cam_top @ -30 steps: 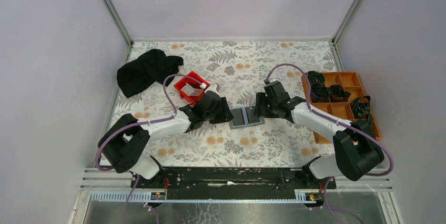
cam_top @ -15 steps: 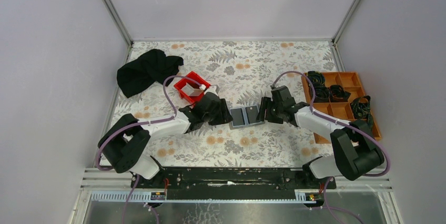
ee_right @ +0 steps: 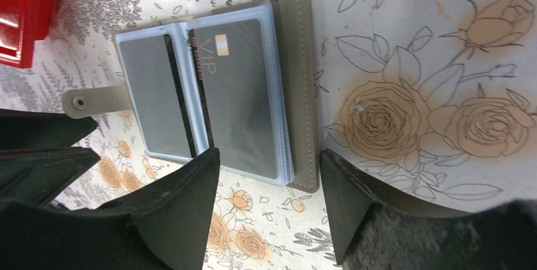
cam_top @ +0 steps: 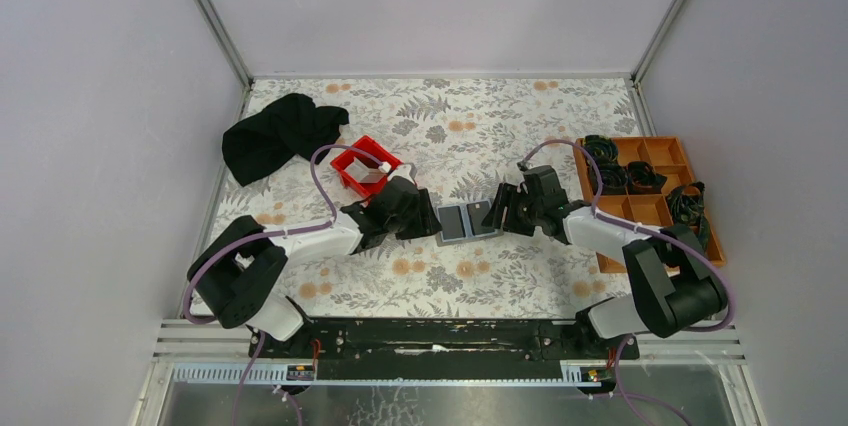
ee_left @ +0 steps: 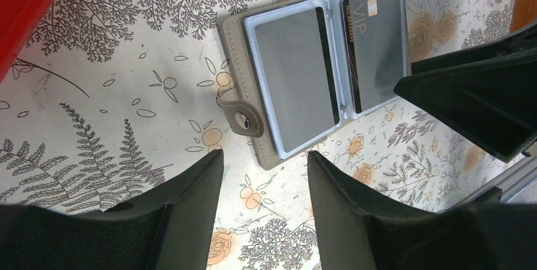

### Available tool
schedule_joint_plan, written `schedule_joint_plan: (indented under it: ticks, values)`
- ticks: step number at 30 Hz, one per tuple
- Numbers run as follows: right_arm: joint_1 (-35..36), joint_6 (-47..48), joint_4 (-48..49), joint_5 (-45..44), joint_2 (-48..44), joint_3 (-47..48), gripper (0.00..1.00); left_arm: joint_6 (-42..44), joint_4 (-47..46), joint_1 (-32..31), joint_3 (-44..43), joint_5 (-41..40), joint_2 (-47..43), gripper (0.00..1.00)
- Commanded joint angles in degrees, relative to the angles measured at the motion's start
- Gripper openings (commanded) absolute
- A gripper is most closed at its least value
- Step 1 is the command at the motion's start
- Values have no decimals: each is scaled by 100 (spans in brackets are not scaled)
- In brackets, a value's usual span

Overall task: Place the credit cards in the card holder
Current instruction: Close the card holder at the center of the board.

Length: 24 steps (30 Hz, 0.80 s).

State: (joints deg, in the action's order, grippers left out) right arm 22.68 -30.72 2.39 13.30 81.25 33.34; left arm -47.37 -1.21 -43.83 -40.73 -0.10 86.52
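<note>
Left wrist view is showing the small flat grey folding card holder (ee_left: 335,61) lying open on the floral-patterned surface (ee_left: 126,61), between my two arms. Two dark rectangular plastic credit cards (ee_left: 291,73) are sitting in its clear sleeves, one per side, the right one marked VIP. Part of the task is therefore looking done. Whether more cards are waiting in the red plastic bin (cam_top: 345,161), I cannot tell. My left jaws are standing partly open and holding nothing, with the holder's near edge lying just beyond the tips. My right jaws are likewise gaping and empty, poised at the opposite edge. Contact is showing on the right side only.
</note>
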Motion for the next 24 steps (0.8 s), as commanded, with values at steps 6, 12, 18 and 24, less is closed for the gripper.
schedule_joint_plan:
  ticks: [6,12,18,24]
  values:
    - [-77,-215,549,549,296,-178,67,53,-37,39,13,-130,87,59]
    - [-77,-285,685,664,285,-272,64,27,-112,59,48,-76,154,59]
    - [-77,-306,626,636,-3,-179,58,-17,-214,60,65,-37,198,59]
    - [-74,-332,549,735,-98,65,56,-35,-293,55,74,0,272,59]
